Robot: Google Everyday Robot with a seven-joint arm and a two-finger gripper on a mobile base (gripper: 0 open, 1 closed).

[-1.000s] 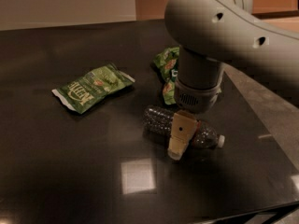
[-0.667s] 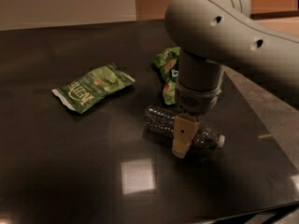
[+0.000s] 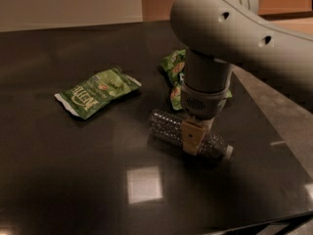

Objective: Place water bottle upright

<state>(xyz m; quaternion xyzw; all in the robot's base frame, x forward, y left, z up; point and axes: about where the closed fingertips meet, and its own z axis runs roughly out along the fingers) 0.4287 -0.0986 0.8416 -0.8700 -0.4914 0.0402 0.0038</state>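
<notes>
The water bottle (image 3: 168,125) lies on its side on the dark table (image 3: 73,180), right of centre. It is clear and dimpled, with its white cap (image 3: 228,151) pointing right. My gripper (image 3: 193,137) hangs straight down from the big grey arm (image 3: 230,28) and sits over the middle of the bottle. One tan finger (image 3: 191,136) shows on the near side of the bottle. The far finger is hidden behind it.
A green snack bag (image 3: 97,91) lies flat at the left of the table. A second green bag (image 3: 174,71) lies behind the arm, partly hidden. The table's right edge (image 3: 274,131) runs close to the bottle, with grey floor beyond it.
The gripper has shifted slightly left and lower over the bottle. The bottle has shifted slightly, and both bags have stayed where they were.
</notes>
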